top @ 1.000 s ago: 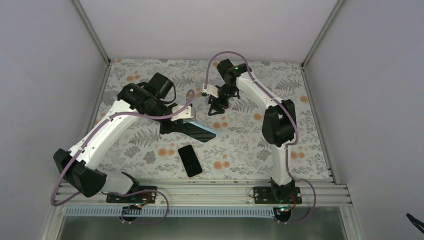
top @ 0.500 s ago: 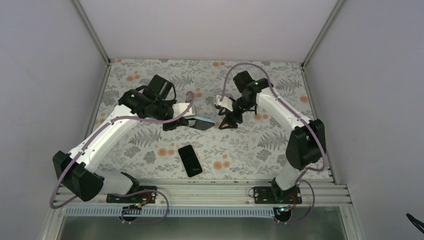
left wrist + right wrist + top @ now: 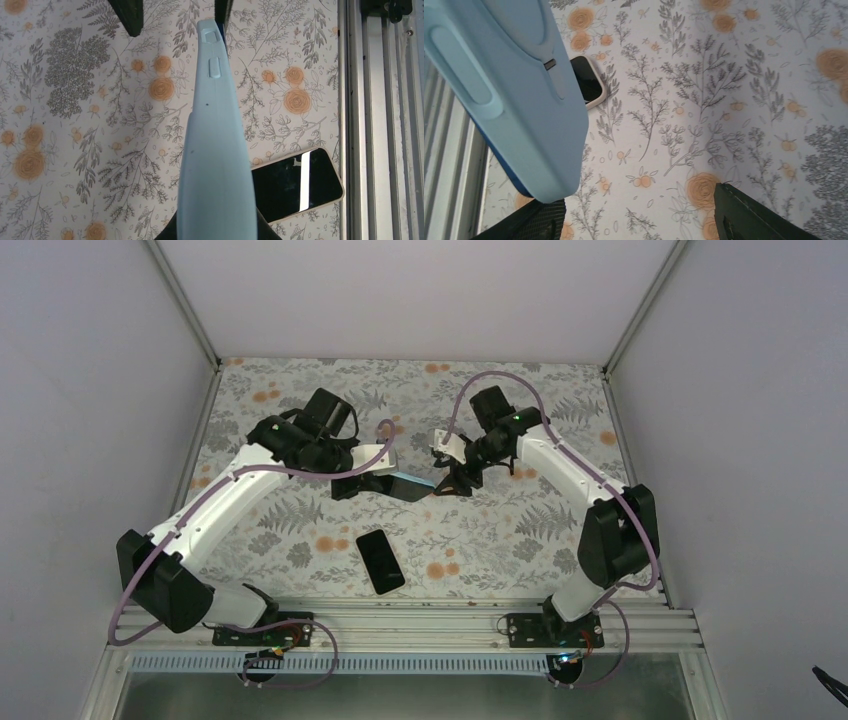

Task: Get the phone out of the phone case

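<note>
My left gripper [image 3: 365, 483] is shut on a light blue phone case [image 3: 405, 485] and holds it edge-up above the table; it fills the left wrist view [image 3: 215, 150]. A dark blue edge shows along the case's underside [image 3: 499, 167]. My right gripper [image 3: 455, 480] is open at the case's free end. In the right wrist view the case corner [image 3: 524, 125] sits just above my left finger [image 3: 524, 222]; the other finger [image 3: 754, 215] stands well apart. A black-screened phone [image 3: 380, 560] with a pale rim lies flat on the table, nearer the arms.
The floral tablecloth [image 3: 500, 530] covers the whole work area. The metal rail [image 3: 400, 620] runs along the near edge and shows in the left wrist view [image 3: 380, 125]. Grey walls enclose the left, back and right.
My right gripper has swung forward to the case's free end. My left gripper has shifted the case slightly back and levelled it. The phone on the table has not moved.
</note>
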Robot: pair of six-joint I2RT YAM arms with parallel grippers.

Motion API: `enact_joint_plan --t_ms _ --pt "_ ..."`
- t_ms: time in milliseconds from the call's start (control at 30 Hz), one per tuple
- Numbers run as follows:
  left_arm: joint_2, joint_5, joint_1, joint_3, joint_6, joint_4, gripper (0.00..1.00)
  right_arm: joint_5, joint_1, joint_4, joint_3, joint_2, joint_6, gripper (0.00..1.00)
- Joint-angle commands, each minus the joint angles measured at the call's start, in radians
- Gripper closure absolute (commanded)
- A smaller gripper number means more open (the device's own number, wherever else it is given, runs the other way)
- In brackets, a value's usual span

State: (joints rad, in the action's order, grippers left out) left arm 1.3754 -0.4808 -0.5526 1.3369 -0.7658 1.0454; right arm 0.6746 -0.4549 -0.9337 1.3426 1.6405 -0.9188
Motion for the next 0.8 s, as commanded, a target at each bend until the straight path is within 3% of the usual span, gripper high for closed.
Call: enact_joint_plan --t_ms 0,533,767 --pt "-0.027 -0.045 0.003 0.026 0.013 -0.025 0.98 0.005 0.016 0.073 -0.009 -0.027 0.025 0.27" --pt "-0.014 -0.092 0.002 0.025 0.012 -0.03 0.98 0.036 0.019 0.095 0.065 -0.006 0.07 0.28" --pt "-0.009 -0.143 -0.025 0.074 0.035 -0.013 0.98 0.041 0.018 0.126 0.135 0.064 0.161 0.29"
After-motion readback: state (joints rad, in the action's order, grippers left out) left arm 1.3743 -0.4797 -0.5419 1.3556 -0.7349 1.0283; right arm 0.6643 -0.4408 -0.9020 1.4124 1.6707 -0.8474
